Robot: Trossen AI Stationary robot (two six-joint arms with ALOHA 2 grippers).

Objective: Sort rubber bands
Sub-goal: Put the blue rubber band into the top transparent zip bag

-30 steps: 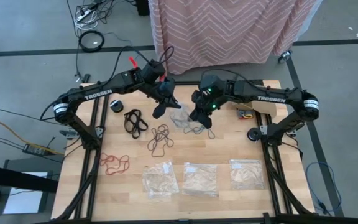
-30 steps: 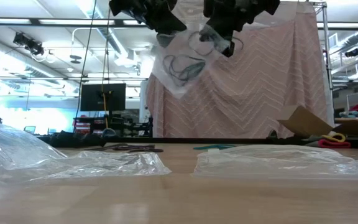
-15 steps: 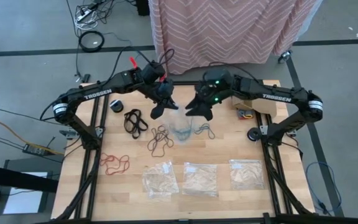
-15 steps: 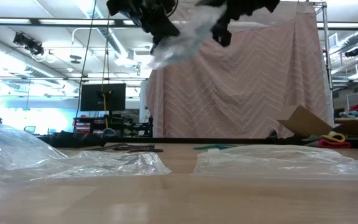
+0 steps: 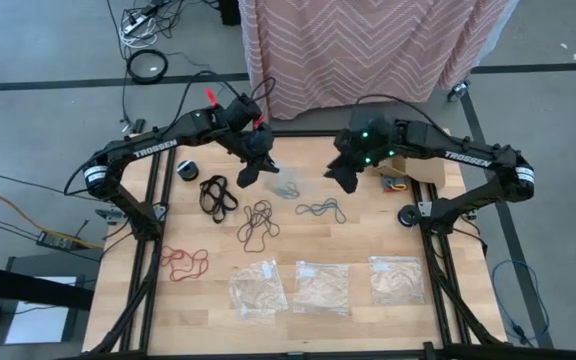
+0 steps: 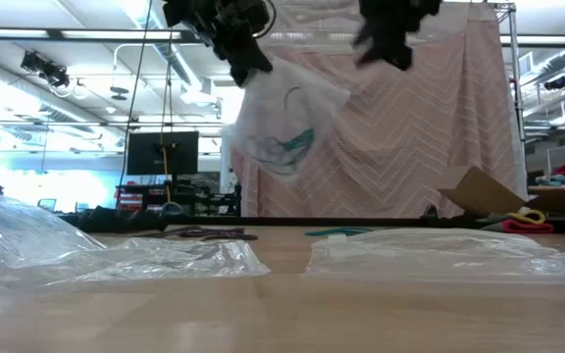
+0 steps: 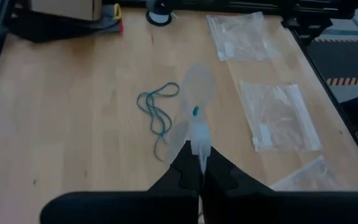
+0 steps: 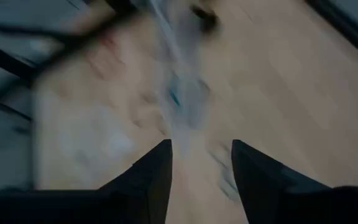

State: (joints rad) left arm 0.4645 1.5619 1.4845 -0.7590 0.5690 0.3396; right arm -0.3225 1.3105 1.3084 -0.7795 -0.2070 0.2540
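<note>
Clear plastic bag (image 6: 284, 123) hanging in the air above the far middle of the desk (image 5: 368, 240), pinched at its top edge by the left gripper (image 5: 251, 172); a few teal-blue rubber bands (image 6: 295, 143) visible through its lower part; bag seen from the left wrist as a pale blurred sheet dangling from the closed fingertips. Three more clear bags lying flat in a row along the near edge of the desk: one (image 5: 256, 288) left of centre, one (image 5: 323, 288) in the middle, one (image 5: 396, 279) to the right; contents of these not clear enough to tell.

Loose clusters on the wood: black rubber bands (image 5: 217, 194) toward the far left; dark brown rubber bands (image 5: 258, 222) just right of them, nearer the centre; red rubber bands (image 5: 184, 263) at the near left; a teal-blue loop (image 5: 320, 209) lying alone near the middle, below and between the two grippers.

Left arm reaching in from the far left corner, gripper raised and clamped tight on the bag; right gripper (image 5: 345, 176) raised over the far right of centre, apart from the bag, fingers parted with nothing between them.
</note>
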